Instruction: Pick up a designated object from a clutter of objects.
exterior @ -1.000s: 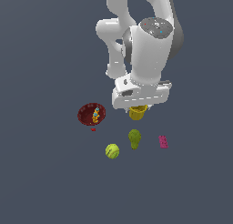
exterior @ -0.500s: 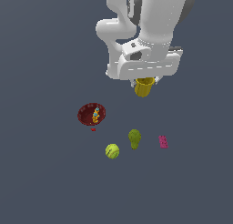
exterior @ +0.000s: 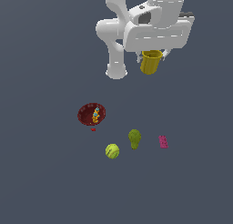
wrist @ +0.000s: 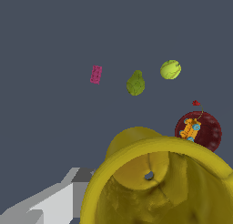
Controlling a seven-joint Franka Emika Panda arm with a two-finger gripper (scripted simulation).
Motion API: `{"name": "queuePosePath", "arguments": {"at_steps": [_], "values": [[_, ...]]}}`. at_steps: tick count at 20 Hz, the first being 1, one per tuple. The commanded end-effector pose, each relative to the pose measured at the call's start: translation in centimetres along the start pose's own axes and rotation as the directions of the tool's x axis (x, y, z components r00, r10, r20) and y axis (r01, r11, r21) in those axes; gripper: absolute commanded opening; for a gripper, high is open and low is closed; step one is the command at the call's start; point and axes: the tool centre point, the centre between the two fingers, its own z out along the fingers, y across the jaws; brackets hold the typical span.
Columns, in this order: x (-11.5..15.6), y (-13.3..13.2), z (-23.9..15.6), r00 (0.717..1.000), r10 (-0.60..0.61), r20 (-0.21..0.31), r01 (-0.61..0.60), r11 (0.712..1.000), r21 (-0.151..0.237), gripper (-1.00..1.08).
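**Mustard cup aloft, grip security is the open question**

Mustard-yellow cup hangs in the air under the hand, high above the grey floor and well clear of everything else. The hand is clamped on the cup: its fingers are mostly hidden behind the wrist housing in the exterior view, but the cup sits tucked between them with nothing beneath it. In the wrist view the cup's round rim fills the foreground, mouth toward the camera.

Down on the floor lie the dark red bowl with the tiny orange-blue toy inside it, the yellow-green ball, the green pear shape just beside the ball, and the pink block a little further toward the exterior view's right.

The likely risk now is slip. The cup tapers, so a pinch on its wall could squeeze it downward and out. A fast swing or sudden stop of the arm would add to that, and a fall from this height could send the cup rolling into the other items.
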Motion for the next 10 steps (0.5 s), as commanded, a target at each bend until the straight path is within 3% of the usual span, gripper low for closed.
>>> {"name": "queuePosePath", "arguments": {"at_steps": [1, 10], "values": [[-0.8, -0.4, -1.3, 1.000, 0.000, 0.000, 0.000, 1.000, 0.000, -1.00], [-1.8, -1.1, -3.3, 1.000, 0.000, 0.000, 0.000, 1.000, 0.001, -1.00]]}}
